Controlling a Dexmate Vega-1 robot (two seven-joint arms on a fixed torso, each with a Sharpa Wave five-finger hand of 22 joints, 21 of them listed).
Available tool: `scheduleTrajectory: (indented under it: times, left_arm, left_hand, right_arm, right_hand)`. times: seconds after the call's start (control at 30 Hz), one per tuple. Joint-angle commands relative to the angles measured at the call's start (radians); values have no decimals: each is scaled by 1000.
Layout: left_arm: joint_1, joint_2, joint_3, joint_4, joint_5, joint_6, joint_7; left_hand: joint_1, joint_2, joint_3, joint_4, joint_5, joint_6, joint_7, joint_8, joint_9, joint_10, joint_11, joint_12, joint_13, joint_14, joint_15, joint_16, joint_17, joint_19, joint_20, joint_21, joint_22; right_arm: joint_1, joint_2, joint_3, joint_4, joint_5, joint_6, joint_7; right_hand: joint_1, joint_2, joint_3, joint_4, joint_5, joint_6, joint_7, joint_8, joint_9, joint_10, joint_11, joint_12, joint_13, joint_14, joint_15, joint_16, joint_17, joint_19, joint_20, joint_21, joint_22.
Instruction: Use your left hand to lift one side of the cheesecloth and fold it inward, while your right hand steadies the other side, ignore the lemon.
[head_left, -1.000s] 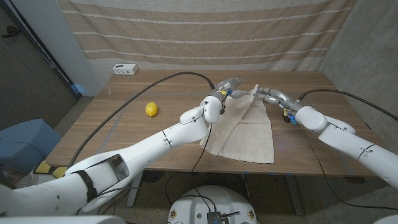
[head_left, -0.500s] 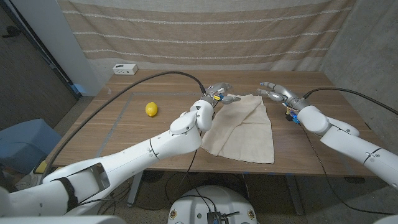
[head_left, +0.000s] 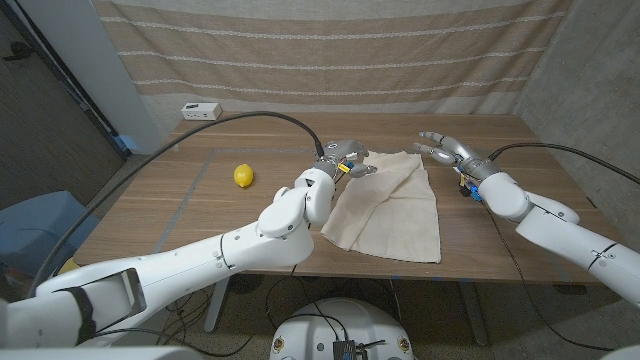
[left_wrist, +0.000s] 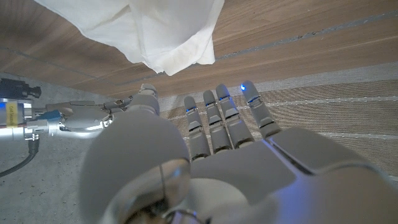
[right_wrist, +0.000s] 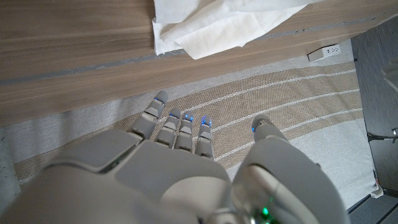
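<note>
Cheesecloth (head_left: 388, 203) spread right of centre in the head view, cream-coloured, lying rumpled on the wooden table (head_left: 200, 210), far edge bunched near the frame's middle. Left hand (head_left: 346, 156) hovering at the cloth's upper-left corner, fingers apart, nothing held; whether the fingertips touch the fabric cannot be told. Right hand (head_left: 446, 149) raised just beyond the cloth's upper-right corner, fingers spread, clear of the fabric. Lemon (head_left: 243, 175) left of centre, well apart from the cloth. White power strip (head_left: 201, 111) at the table's far left edge. Beige striped curtain (head_left: 330, 50) across the top of the frame, grey wall to the right.

Left wrist view: pale grey left hand (left_wrist: 211, 162) low in the frame, fingers (left_wrist: 227, 118) straight and side by side, slightly parted, holding nothing. Cheesecloth (left_wrist: 149, 31) in the upper left, one folded corner hanging towards the fingertips but apart from them. Right hand (left_wrist: 93, 115) at middle left.

Right wrist view: right hand (right_wrist: 180, 168) low in the frame, fingers (right_wrist: 177, 130) extended, thumb set apart, empty. Cheesecloth (right_wrist: 217, 22) at upper centre on the wood, well apart from the fingertips. Striped curtain (right_wrist: 292, 106) across the middle, power strip (right_wrist: 326, 51) at the right edge.
</note>
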Motion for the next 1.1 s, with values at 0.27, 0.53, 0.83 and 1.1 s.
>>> scheduleTrajectory:
  times: [0.27,0.53,0.83,1.1]
  left_arm:
    - [-7,23,38,-9,235,-10,-199]
    - [-13,54,6,-20,294,-144,-344]
    - [-5,119,-110,-22,276,-463,-442]
    - [28,129,-187,-30,336,-635,-543]
  left_hand:
    - [18,10,9,-26,-3,72,3,10,3,74,-31,49,23,32,-31,29,23,21,-21,2,3]
    - [26,-8,6,-44,-6,81,-32,3,3,44,-47,42,31,-10,-39,19,33,-12,-22,-10,3]
    - [128,40,56,-83,0,174,-98,19,2,25,-63,40,44,-69,-60,17,55,-34,-35,-19,3]
    - [163,15,57,-87,-6,263,-129,36,-1,-18,-86,27,53,-138,-66,2,64,-42,-46,-23,2]
  right_arm:
    - [8,24,-28,-8,-10,-20,21]
    - [4,24,-28,-18,-13,-33,16]
    - [-3,26,-30,-28,-18,-40,10]
    - [-28,23,-23,-44,-15,-49,-9]
  right_hand:
    - [5,9,0,-9,5,11,3,7,3,15,2,6,2,12,-8,12,2,11,-4,11,-1]
    - [5,11,1,-11,5,13,6,7,2,18,2,6,2,14,-9,13,1,13,-5,12,-1]
    - [4,13,1,-12,5,13,5,7,2,20,2,6,2,16,-10,13,1,13,-4,12,-1]
    - [4,15,2,-13,6,12,5,6,2,20,2,5,2,17,-10,12,1,13,-4,11,-1]
